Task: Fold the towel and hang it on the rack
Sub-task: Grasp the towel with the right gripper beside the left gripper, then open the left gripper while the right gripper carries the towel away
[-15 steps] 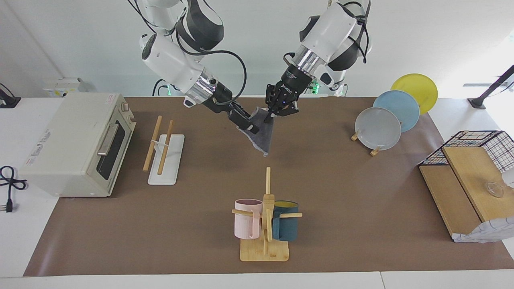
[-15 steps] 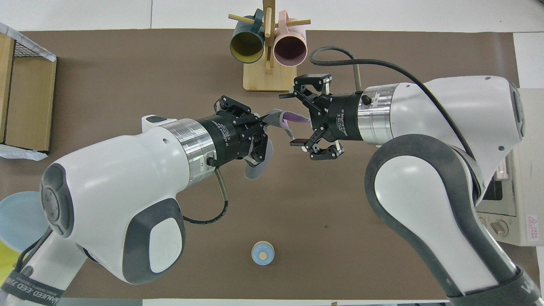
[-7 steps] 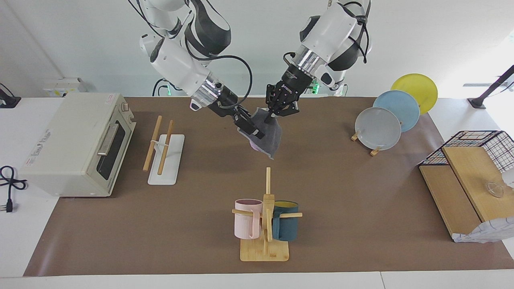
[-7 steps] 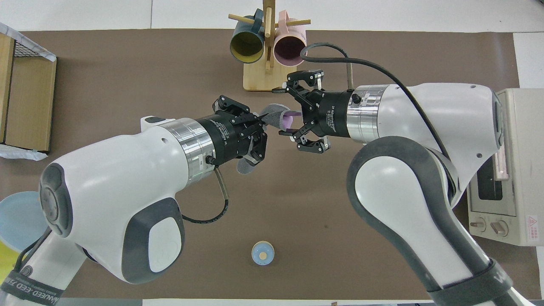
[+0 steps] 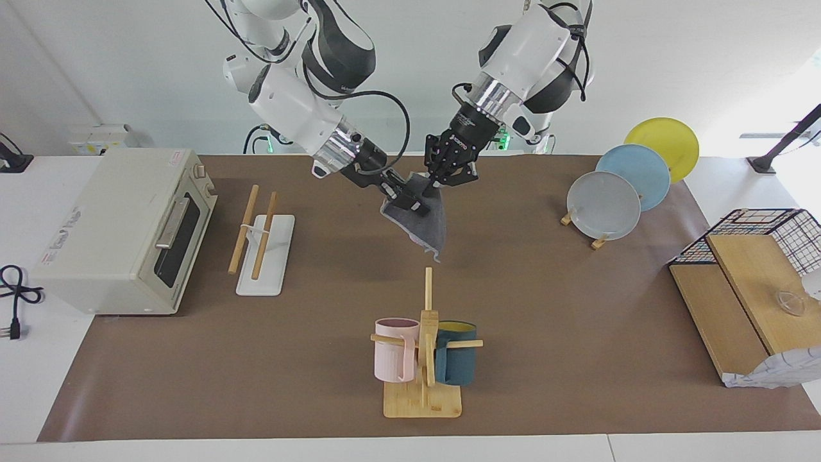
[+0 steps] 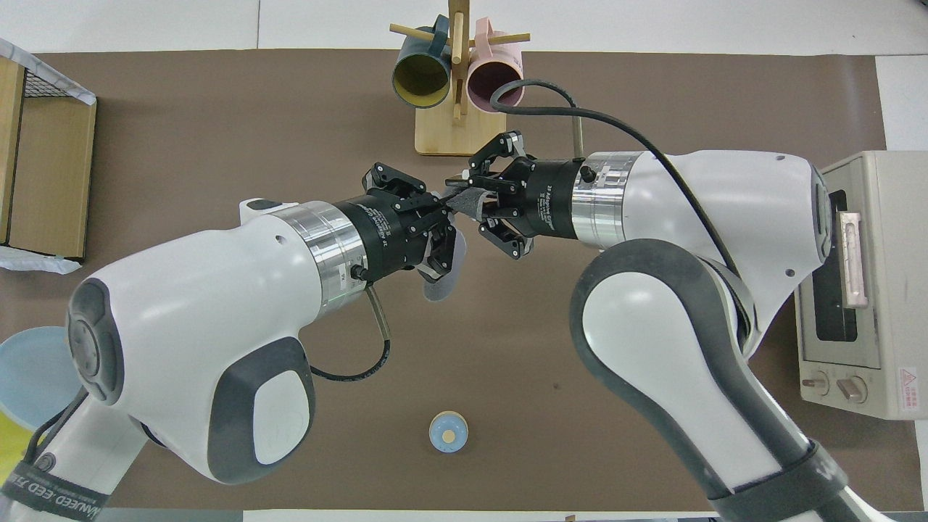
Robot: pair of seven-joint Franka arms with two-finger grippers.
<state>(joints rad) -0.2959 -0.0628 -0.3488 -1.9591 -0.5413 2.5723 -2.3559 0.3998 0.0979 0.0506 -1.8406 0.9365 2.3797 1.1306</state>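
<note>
A: The right tool [image 5: 415, 204] has just closed. A second ago its fingers stood apart beside the towel [image 5: 428, 221]; now they are together on the upper edge of the cloth.

B: And the left tool [image 5: 433, 184]?

A: Clamped on the towel's top corner all along, no change. So both tools now pinch the same upper edge, close beside each other, and the towel hangs from them in the air over the middle of the desk [image 5: 513, 321], grey face out.

B: What does that mean for the job?

A: I judge the cloth is now held in both tools, ready for folding or for passing to the right arm. It is not on the rack [image 5: 256, 232] yet.

B: Where is the rack?

A: On the desk toward the right arm's end, well apart from the towel, just beside the oven [image 5: 122, 231].

B: Anything in the way?

A: The mug tree [image 5: 426, 346] stands farther from the robots than the towel, not between it and the rack. The plates [image 5: 621, 192] sit toward the left arm's end. The path to the rack looks open, though the oven crowds it.
</note>
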